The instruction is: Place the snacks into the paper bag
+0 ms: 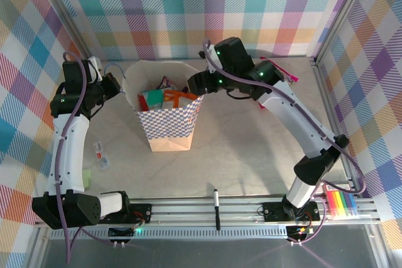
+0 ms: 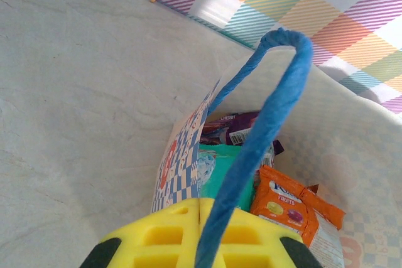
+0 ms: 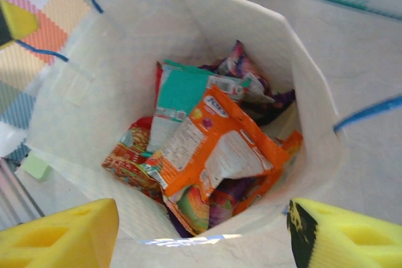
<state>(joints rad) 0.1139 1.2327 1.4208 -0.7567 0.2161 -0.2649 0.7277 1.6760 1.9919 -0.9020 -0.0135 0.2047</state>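
The paper bag (image 1: 168,131) stands upright in the middle of the table, its mouth open. Inside it lie several snacks: an orange packet (image 3: 220,145) on top, a teal one (image 3: 179,95), a red one (image 3: 129,155) and a purple one (image 3: 276,101). My left gripper (image 2: 201,208) is shut on the bag's blue cord handle (image 2: 276,92) at the bag's left rim (image 1: 129,89). Over the right rim my right gripper (image 3: 204,233) hangs open, looking down into the bag with nothing between its fingers. A pink packet (image 1: 282,68) lies at the back right, partly hidden behind the right arm.
A black marker pen (image 1: 216,205) lies near the front rail. A small clear wrapper (image 1: 100,155) sits on the table left of the bag. Coloured pens (image 1: 342,204) rest at the front right corner. Checked walls close in the back and sides.
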